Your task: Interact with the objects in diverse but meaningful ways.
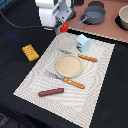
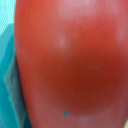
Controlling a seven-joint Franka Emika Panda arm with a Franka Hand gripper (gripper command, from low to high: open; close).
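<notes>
A: How many of each thing do you count on the worktop [image 1: 10,55]?

B: One tan round plate [image 1: 68,65] at the middle of the pale mat [image 1: 35,82], one brown sausage [image 1: 51,92], one ridged yellow-orange block [image 1: 30,52], one pale blue-white carton [image 1: 84,42], and two pieces of orange-handled cutlery: a fork [image 1: 66,80] just below the plate and a knife [image 1: 80,56] just above it. One grey pot and a cream bowl sit at the upper right, on the toy kitchen set [image 1: 112,31].

A: And the small red tomato [image 1: 64,25]?

B: One, at the upper middle of the frame, pinched in the gripper [image 1: 63,25]. In the wrist view the tomato [image 2: 70,62] fills nearly the whole picture.

A: Which way do the long things lie?

B: The sausage runs nearly level, its right end slightly higher. Fork and knife both slant, handles toward the lower right. The block tilts from upper left to lower right, off the mat at the left.
</notes>
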